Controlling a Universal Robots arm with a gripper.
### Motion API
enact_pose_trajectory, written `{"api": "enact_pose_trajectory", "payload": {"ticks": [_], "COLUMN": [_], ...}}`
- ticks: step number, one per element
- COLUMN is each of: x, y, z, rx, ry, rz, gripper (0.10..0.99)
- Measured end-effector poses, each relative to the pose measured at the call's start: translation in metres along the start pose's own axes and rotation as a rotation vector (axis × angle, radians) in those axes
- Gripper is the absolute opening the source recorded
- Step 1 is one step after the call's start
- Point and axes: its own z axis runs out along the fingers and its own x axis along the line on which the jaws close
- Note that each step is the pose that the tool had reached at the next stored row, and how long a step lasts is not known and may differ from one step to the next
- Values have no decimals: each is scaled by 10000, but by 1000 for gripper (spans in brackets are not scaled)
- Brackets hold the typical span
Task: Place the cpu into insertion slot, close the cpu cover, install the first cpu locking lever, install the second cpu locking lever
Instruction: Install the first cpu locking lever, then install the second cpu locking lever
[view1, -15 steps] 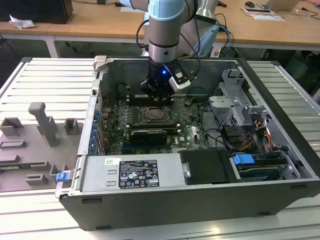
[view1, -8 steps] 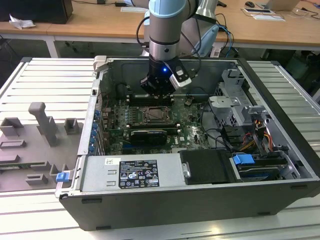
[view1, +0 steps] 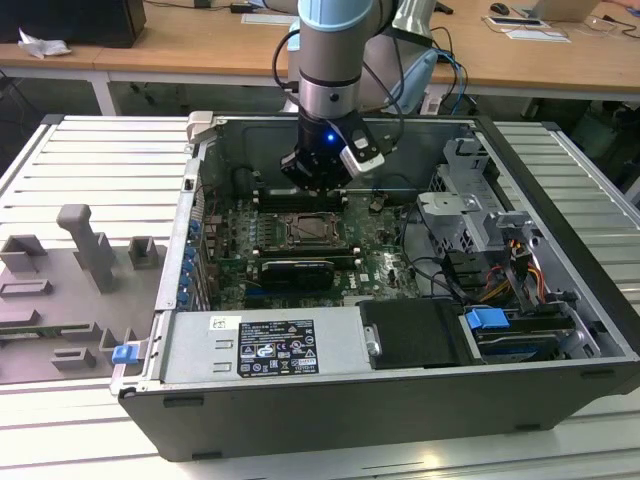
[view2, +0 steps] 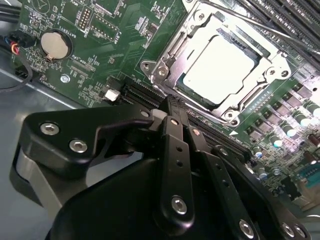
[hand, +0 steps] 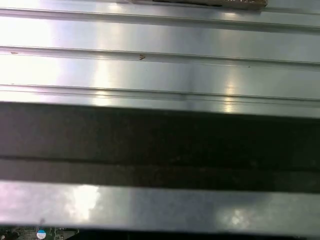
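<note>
The gripper (view2: 172, 107) has its 2 black fingers pressed together, with nothing between them. In the exterior view it (view1: 318, 178) hangs low inside the open computer case (view1: 560, 400), just behind the insertion slot (view1: 303, 230).

From the exterior view's left: a grey ribbed metal table (view1: 90, 150) holds the case. On it lie grey plastic holder shapes (view1: 85, 250), one tall like a peg. Next comes the case, with the green circuit board (view1: 235, 250) lying flat on its floor. At the front sits a grey power box (view1: 260, 345) with a label. On the right are a metal drive cage (view1: 460, 215) and coloured wires (view1: 505, 285). Behind everything stands a long wooden desk (view1: 180, 45).

In the second wrist view, the cpu (view2: 215, 67) lies in the slot, pale and shiny. The cpu cover (view2: 167, 62) lies flat around it. A round silver battery (view2: 53, 45) sits on the board.

The first wrist view shows ribbed metal (hand: 160, 65) and a dark band (hand: 160, 145).
</note>
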Motion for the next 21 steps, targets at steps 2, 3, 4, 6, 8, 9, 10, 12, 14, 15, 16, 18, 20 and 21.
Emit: {"api": "enact_pose_trajectory", "payload": {"ticks": [2, 3, 4, 6, 8, 9, 10, 12, 14, 15, 16, 18, 20, 21], "x": [1, 1, 2, 2, 3, 3, 3, 4, 4, 5, 5, 4, 3, 2], "y": [-16, -23, -31, -42, -63, -69, -75, -88, -105, -108, -109, -109, -107, -105], "z": [-1, -1, -1, -2, -3, -4, -4, -5, -5, -6, -8, -27, -77, -103], "rx": [-1, -1, 0, 0, 0, 0, 0, -1, -1, -1, 1, 1, 1, 4], "ry": [0, 0, 0, 0, 0, 0, 0, 0, 0, -1, 1, 1, -1, 0], "rz": [0, 0, 1, 0, 1, 0, 1, 0, 0, 1, 2, 1, 1, 0], "gripper": [106, 106, 106, 106, 106, 106, 106, 106, 106, 106, 106, 106, 106, 106]}}
